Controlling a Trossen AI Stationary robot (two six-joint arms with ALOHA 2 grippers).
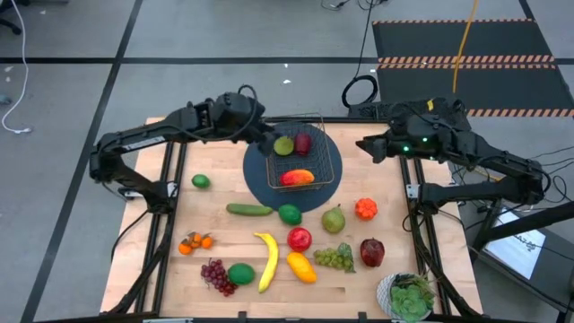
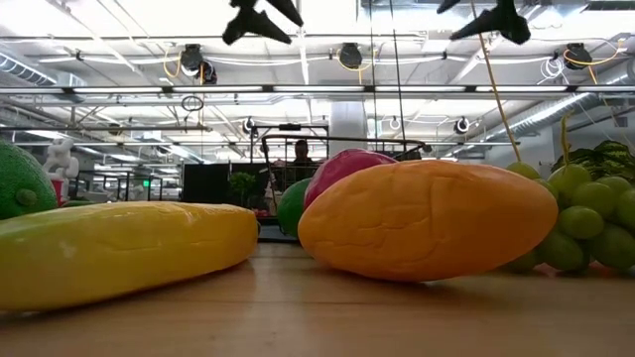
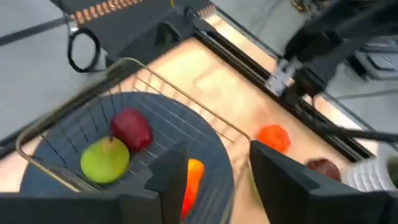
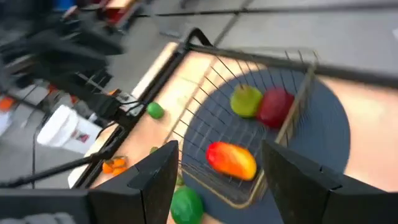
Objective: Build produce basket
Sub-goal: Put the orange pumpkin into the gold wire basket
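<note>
Left gripper (image 1: pixel 263 133) hovers at the wire basket's (image 1: pixel 332 170) left rim, fingers apart, holding nothing. The basket sits on a round blue mat (image 1: pixel 260 175), containing a green apple (image 1: pixel 283 145), red apple (image 1: pixel 303 143) and mango (image 1: pixel 298 178). Right gripper (image 1: pixel 369 146) waits right of the mat, fingers parted, empty.

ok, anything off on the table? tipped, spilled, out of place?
Nothing stands out. The basket sits upright on the round mat, holding a green apple, a red apple and a mango. The remaining produce lies spread over the table; none has rolled off.
</note>
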